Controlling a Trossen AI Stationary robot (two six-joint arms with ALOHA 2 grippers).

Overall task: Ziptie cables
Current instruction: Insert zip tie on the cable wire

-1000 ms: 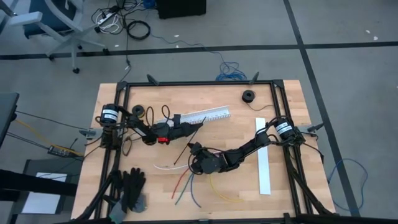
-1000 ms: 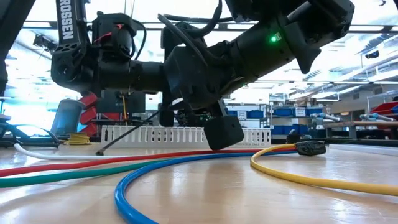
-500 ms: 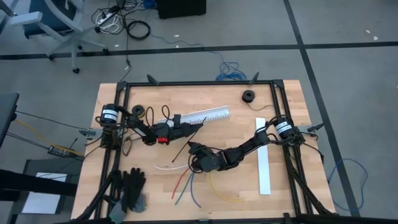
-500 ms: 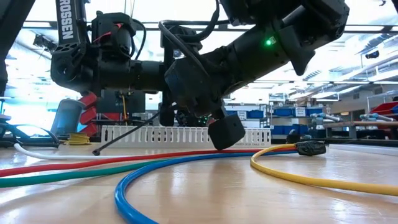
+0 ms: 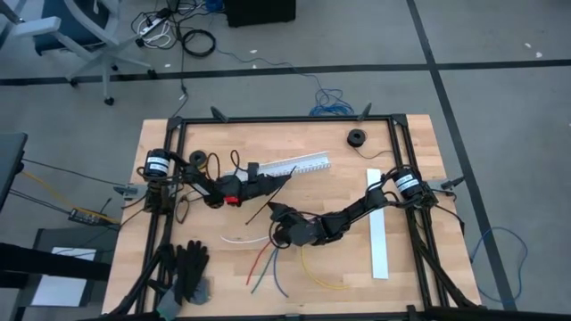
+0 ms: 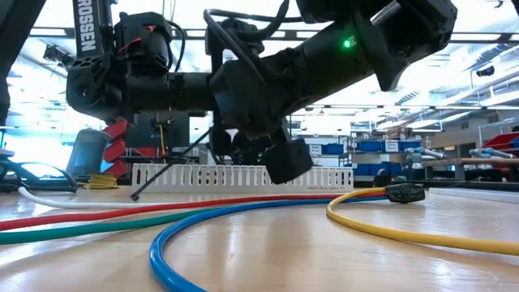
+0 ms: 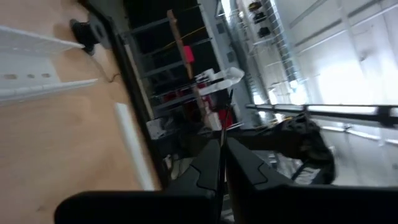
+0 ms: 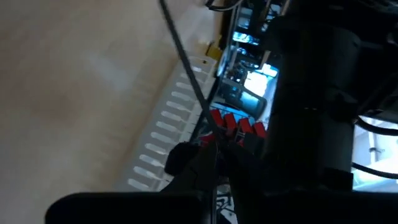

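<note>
Loose cables lie on the wooden table near its front: red (image 6: 162, 212), green (image 6: 97, 231), blue (image 6: 203, 235), yellow (image 6: 405, 233) and white (image 6: 49, 199), with a small dark plug (image 6: 405, 192). In the high view they fan out from the cable bunch (image 5: 268, 259). A thin black ziptie (image 5: 255, 214) slants over the table's middle; its lower end (image 6: 134, 195) is down by the table. My left gripper (image 5: 275, 183) and my right gripper (image 5: 274, 214) meet above the cables, both shut on the ziptie. My left gripper pinches the ziptie's strap (image 7: 222, 146) between its two shut fingers, coming nearly level from the table's left. The strap's free part (image 7: 229, 106) sticks out past the fingertips into the air. My right gripper pinches the strap (image 8: 210, 127) between its two shut fingers, coming from the table's right. The rest of the ziptie (image 8: 183, 56) runs on beyond the fingertips, above the table.
A white slotted channel (image 5: 294, 165) lies just behind the grippers. A white flat strip (image 5: 378, 236) lies at the right, a black spool (image 5: 357, 137) at the far right, black gloves (image 5: 187, 267) at the near left. Black frame rails (image 5: 393, 143) edge the table.
My right gripper has rolled about its wrist and tipped up a little, staying in place. The ziptie's lower end has swung slightly with it. The cables have kept still.
</note>
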